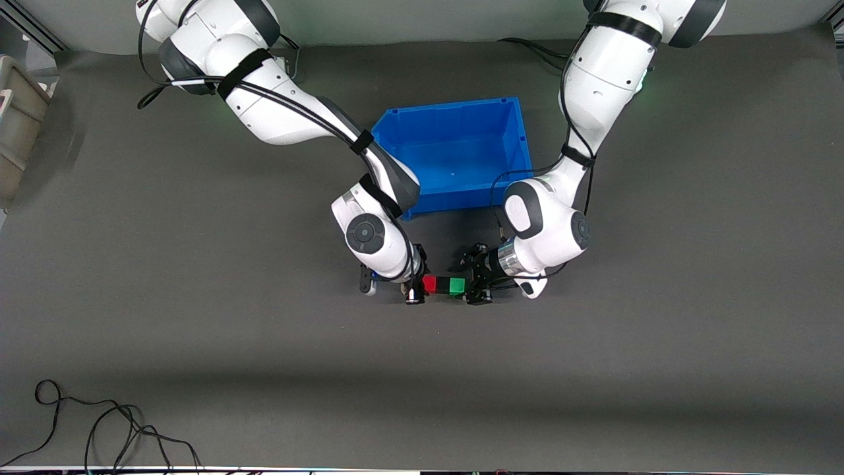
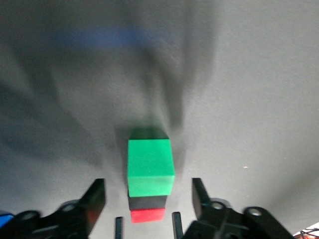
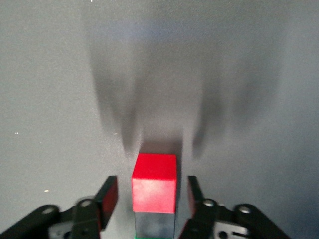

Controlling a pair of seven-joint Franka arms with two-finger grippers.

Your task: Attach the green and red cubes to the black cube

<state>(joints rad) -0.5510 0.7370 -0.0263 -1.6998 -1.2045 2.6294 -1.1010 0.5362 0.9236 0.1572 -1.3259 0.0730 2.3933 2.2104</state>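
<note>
**Jaws parted at both ends of the joined row**

Parted on both arms, clear gaps showing between finger pads and cube faces. Left gripper (image 1: 476, 285) low at the bright green plastic cube (image 1: 456, 285), fingers (image 2: 94, 199) standing off either side of it, not touching. Right gripper (image 1: 415, 288) low at the bright red plastic cube (image 1: 430, 284), pads likewise spread with daylight each side. Between the two colours, barely visible from the front, plainer in both wrist views: the small matte black cube (image 2: 147, 202), touching green on one face and red on the opposite one. Three cubes in a single straight row on the dark grey table mat (image 1: 198, 316), long axis running straight from one pair of jaws to the other. Nearer the front camera than the blue plastic bin (image 1: 517, 132). Attachment apparently complete; neither cube gripped. Likely next: straight retreat along the row's axis, each arm away from its own end, without sideways drift that could nudge the row.
</note>
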